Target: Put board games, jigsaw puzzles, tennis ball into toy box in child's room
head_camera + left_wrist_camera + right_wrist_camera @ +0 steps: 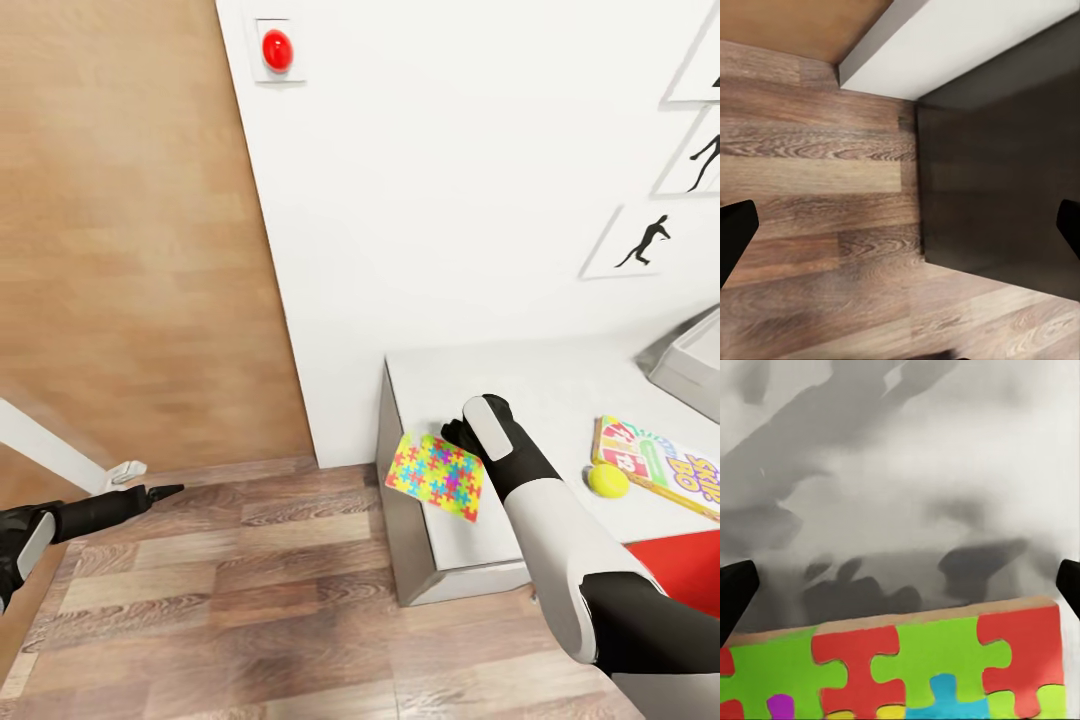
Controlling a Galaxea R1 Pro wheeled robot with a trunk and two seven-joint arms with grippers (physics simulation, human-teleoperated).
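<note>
The jigsaw puzzle (pixel 436 475) lies at the front left corner of the table (pixel 560 385), its near edge jutting past the table's left edge over the floor. The right gripper (pixel 458 432) sits at the puzzle's far edge; in the right wrist view both fingertips (pixel 735 592) stand wide at the frame's sides with the puzzle's edge (pixel 907 667) between them, so the gripper looks spread and not yet closed on anything. The step in hand seems to be picking up this puzzle. Next the fingers need to close on its thin edge, lift it, and carry it along the table to the toy box (pixel 690 365) at the far right end.

Further right, near the front edge, the tennis ball (pixel 607 480) rests touching a Skip-Bo board game (pixel 665 465). The left gripper (pixel 165 491) hangs well apart over the wood-plank floor (pixel 250 620), fingers spread, holding nothing. Behind the table a white wall carries a red button (pixel 277 49) and black silhouette prints (pixel 645 243).
</note>
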